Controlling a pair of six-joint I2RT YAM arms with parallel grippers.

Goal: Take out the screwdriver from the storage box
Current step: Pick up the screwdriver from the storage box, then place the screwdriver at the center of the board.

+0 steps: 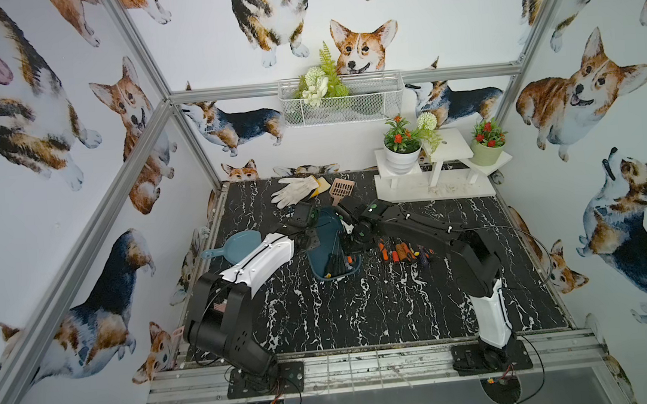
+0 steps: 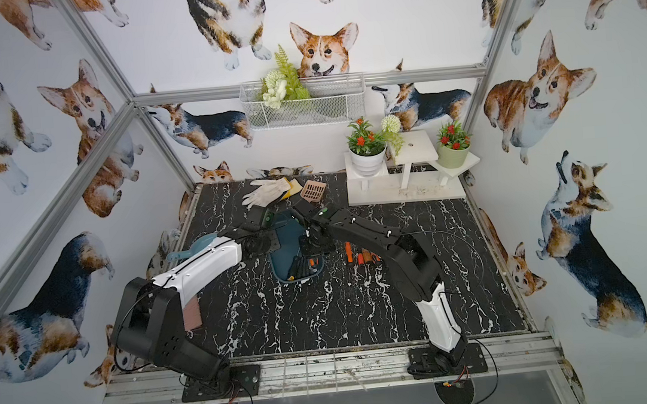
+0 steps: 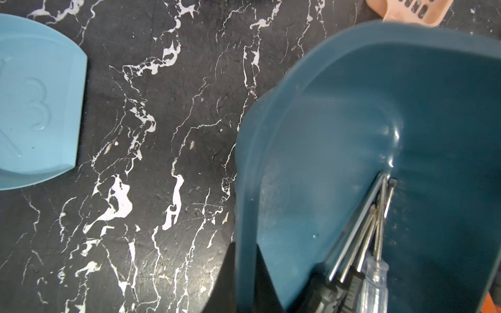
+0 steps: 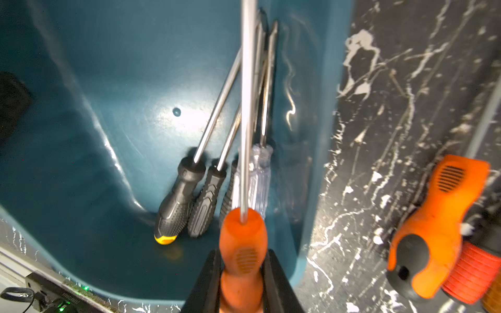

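Right pincer [image 4: 242,261]: pinching the orange screwdriver [image 4: 243,233] by its handle, above the storage box [image 4: 108,108].
Left pincer [image 3: 245,273]: pressed together, seemingly on the box wall; the view is cropped there.
Storage box: mid-surface, nearer the far edge.
Your move: raise the shaft clear of the rim and of the other screwdrivers [image 4: 206,200], then carry it toward the right edge, beside the loose tools [image 1: 401,252].

we list: corgi-print walls [image 1: 205,43] on three sides; aluminium frame [image 1: 228,93]; black marble-look table [image 1: 360,305], evenly lit; white mesh basket [image 1: 366,106] on the back wall, holding greenery [image 1: 328,74]; white stepped stand [image 1: 453,192] at the far right, bearing a white pot [image 1: 402,158] and a green pot [image 1: 486,154], both red-flowered.
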